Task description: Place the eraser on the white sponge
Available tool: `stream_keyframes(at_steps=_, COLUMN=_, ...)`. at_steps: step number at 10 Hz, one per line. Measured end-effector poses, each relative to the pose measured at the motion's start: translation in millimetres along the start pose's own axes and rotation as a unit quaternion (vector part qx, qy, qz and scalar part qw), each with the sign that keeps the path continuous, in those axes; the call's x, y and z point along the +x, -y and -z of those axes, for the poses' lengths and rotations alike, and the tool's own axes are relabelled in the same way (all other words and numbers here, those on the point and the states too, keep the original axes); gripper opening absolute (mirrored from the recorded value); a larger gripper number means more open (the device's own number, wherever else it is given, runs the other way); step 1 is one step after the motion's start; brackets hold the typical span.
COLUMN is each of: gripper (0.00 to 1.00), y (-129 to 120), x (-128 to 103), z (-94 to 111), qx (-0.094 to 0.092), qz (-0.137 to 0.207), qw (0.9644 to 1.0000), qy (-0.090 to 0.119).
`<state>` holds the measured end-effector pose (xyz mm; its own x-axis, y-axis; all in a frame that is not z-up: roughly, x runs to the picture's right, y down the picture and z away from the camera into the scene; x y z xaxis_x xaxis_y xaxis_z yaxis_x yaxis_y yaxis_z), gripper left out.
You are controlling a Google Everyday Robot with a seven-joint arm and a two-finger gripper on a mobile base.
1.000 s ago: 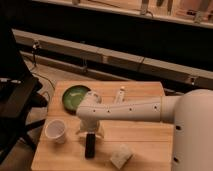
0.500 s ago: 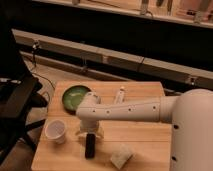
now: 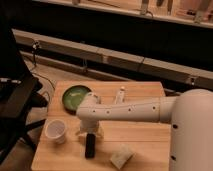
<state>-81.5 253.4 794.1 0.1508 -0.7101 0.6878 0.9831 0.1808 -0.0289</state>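
The eraser [image 3: 90, 145] is a small black bar lying on the wooden table [image 3: 140, 137], near the front. My gripper [image 3: 89, 131] is right above the eraser's far end, at the tip of my white arm [image 3: 130, 110] that reaches in from the right. The white sponge [image 3: 121, 156] is an off-white block on the table, to the right of the eraser and a little nearer the front edge, apart from it.
A white paper cup [image 3: 56, 131] stands left of the eraser. A green plate [image 3: 75, 96] lies at the back left. A white tube with a cap [image 3: 120, 95] lies behind my arm. A dark chair [image 3: 15, 100] stands left of the table.
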Motion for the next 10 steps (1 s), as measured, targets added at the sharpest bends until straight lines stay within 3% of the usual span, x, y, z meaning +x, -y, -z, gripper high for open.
stream_keyframes(at_steps=3, gripper=0.80, y=-1.1, x=-1.1, z=-2.4, qx=-0.002, qz=-0.007, qw=1.0000, qy=0.002)
stream_keyframes(at_steps=7, gripper=0.78, y=-22.0, x=-24.4, z=-21.0, qx=-0.019, qz=-0.056, qw=0.9980, qy=0.022)
stream_keyframes(at_steps=10, gripper=0.51, y=-20.1, x=-33.0, z=-22.2, qx=-0.023, qz=-0.067, qw=0.9972, qy=0.022)
